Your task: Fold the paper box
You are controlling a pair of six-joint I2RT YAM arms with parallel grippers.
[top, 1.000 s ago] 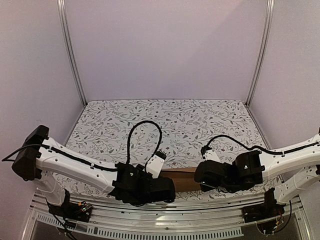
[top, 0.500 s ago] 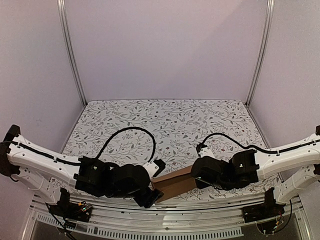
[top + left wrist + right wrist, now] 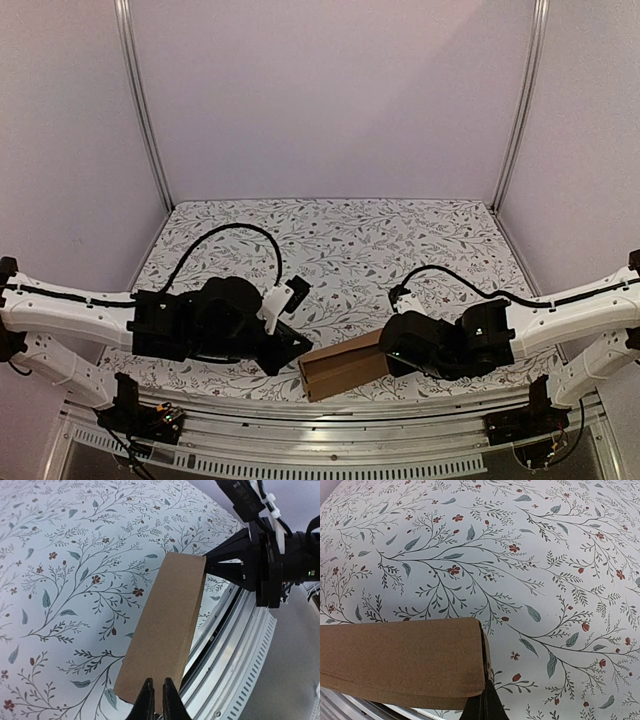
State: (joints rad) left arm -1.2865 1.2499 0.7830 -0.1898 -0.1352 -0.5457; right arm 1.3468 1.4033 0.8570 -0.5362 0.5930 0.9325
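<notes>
The right fingers (image 3: 482,707) stay clamped on one end of the box (image 3: 165,630), which now slants out from them along the worktop's (image 3: 350,240) near edge. The left fingers (image 3: 146,700), wide a moment ago, have narrowed to a slit at its other end; whether they touch it I cannot tell. Likely a regrip, with the folding unfinished.

The paper box (image 3: 345,367), a long brown folded carton, slants across the table (image 3: 350,240) near edge.
</notes>
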